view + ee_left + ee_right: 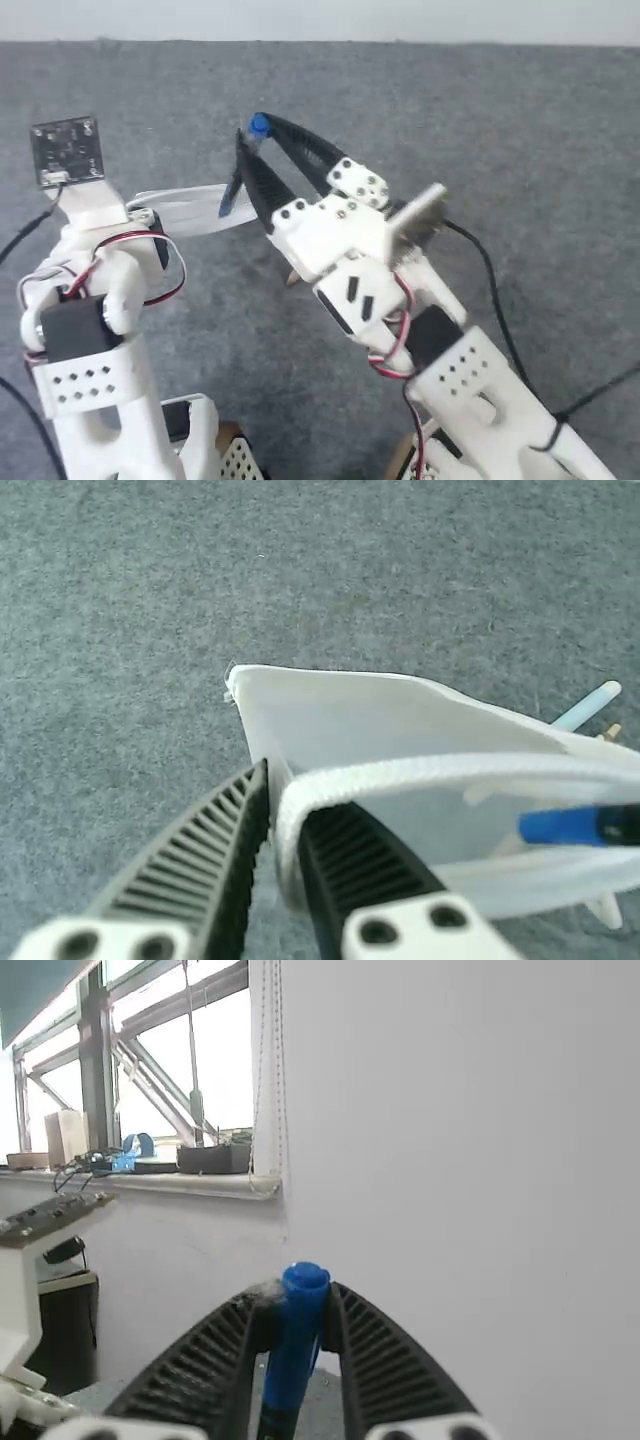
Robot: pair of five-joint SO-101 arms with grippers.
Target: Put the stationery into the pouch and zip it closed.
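Left gripper pinches pouch rim, mouth open, 10 o'clock above table | right gripper clamps blue pen, tip dipping in | looks mid-loading: release and zip remain.

Left of centre above the table: the pouch, held up with its mouth turned toward the right side, rim clamped between the fingers of the left gripper. Right of the pouch and raised above the table: the right gripper, closed around a pen, upper end sticking out past the fingertips, lower end slanting down to the pouch's mouth. Past the pouch's far edge: a thin stick poking out, whether inside the pouch or behind it not clear
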